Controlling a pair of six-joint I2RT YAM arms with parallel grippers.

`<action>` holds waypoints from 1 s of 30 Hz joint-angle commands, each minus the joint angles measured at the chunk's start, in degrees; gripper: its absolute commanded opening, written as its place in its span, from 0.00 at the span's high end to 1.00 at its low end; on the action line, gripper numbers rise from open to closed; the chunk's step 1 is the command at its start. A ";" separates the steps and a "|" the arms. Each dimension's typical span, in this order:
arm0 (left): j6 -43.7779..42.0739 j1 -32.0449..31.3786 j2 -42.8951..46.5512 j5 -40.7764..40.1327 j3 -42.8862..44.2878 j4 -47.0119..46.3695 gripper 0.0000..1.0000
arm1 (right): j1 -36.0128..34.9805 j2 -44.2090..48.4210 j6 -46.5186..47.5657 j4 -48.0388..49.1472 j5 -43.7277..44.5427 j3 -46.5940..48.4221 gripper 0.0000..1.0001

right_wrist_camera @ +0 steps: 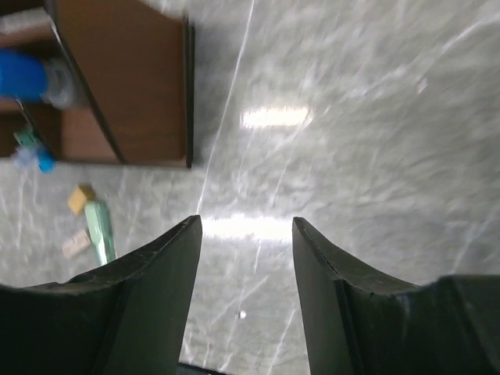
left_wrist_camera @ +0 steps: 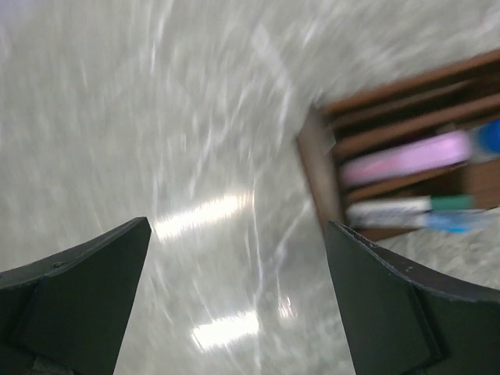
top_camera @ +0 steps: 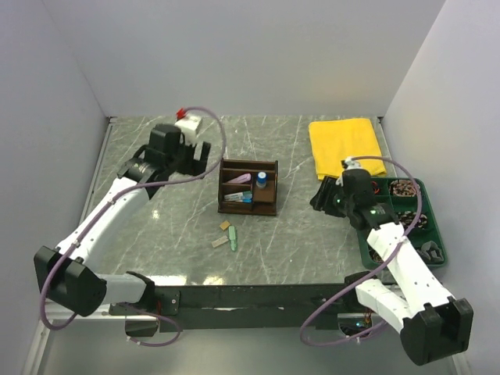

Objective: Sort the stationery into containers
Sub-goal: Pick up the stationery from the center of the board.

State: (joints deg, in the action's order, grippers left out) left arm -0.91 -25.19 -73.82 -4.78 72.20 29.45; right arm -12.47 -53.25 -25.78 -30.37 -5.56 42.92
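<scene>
The dark brown wooden organiser (top_camera: 248,164) stands near the middle of the grey marbled table (top_camera: 156,234). In its compartments lie a pink-purple item (left_wrist_camera: 406,158), too blurred to name, a white pen with a green cap (left_wrist_camera: 406,205) and, just near of that, a pen with a blue cap (left_wrist_camera: 441,223). A small blue-capped bottle (right_wrist_camera: 23,74) stands upright in the right-hand compartment.

Three loose pieces lie on the table just near of the organiser, close together: a tan eraser (right_wrist_camera: 80,198), a green marker (right_wrist_camera: 100,234) beside it, and a pale eraser (right_wrist_camera: 76,246) at the near left of the group.

The dark green divided tray (top_camera: 433,226) sits at the right edge of the table, with coiled bands (top_camera: 404,187) in its far compartments. A folded yellow cloth (top_camera: 345,147) lies at the far right, beyond the tray.

The left gripper (left_wrist_camera: 238,226) is left of the organiser and apart from it. Its jaws are spread wide, with only bare table between them. The right gripper (right_wrist_camera: 246,221) is between the organiser and the tray. Its jaws are parted too, less widely, and hold nothing.
</scene>
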 commanded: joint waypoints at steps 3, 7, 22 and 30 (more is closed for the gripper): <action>18.48 2.68 7.37 0.29 -16.71 -3.52 0.03 | -7.21 -1.41 -4.45 4.95 -1.02 -9.32 0.47; 23.65 8.91 5.28 7.04 -21.75 -8.70 0.23 | -10.64 -2.47 -7.08 13.47 -4.28 -12.85 0.79; 26.49 17.54 4.03 7.01 -22.99 -8.63 0.32 | -45.88 -23.11 -16.84 35.39 14.70 -5.31 0.44; 25.52 19.82 8.25 -0.06 -22.20 -5.81 0.18 | -50.46 -33.05 -20.09 27.40 17.69 3.66 0.32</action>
State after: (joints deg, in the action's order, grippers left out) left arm 25.61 -6.83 -68.03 -0.05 48.60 22.41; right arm -61.01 -84.03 -42.57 0.86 7.44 42.37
